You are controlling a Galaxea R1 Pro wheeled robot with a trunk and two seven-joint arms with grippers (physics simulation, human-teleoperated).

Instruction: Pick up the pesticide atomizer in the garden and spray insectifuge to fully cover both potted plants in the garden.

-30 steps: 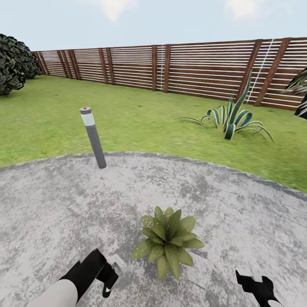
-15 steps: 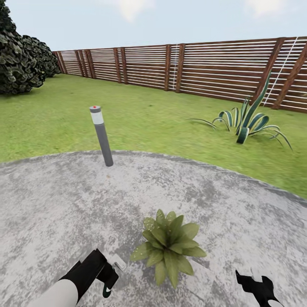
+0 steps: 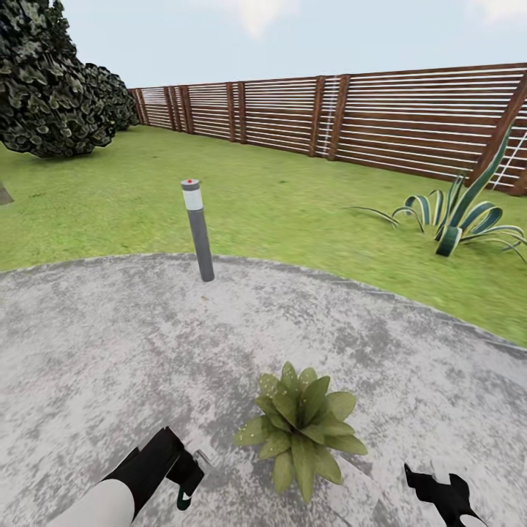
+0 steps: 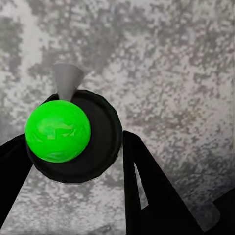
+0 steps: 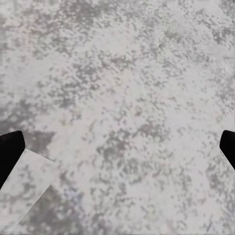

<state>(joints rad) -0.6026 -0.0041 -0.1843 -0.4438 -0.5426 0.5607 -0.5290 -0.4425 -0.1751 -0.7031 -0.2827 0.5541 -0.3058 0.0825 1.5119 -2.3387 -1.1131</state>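
Observation:
In the left wrist view my left gripper is shut on the pesticide atomizer, a dark round bottle with a bright green dome and a grey cone nozzle. The head view shows that gripper low at the left, over the stone patio, with the nozzle pointing toward a potted plant. The plant is a low rosette of pointed green leaves; its left leaves carry fine whitish specks and its pot is hidden under the foliage. My right gripper is open at the plant's right, and its wrist view looks at bare stone.
A grey post with a red-dotted cap stands at the patio's far edge. A striped spiky plant grows in the grass at the right, dark bushes stand far left, and a slatted brown fence closes the lawn.
The whole view has shifted right as the camera turned left, bringing more of the bushes into sight. Both grippers keep their places in the picture.

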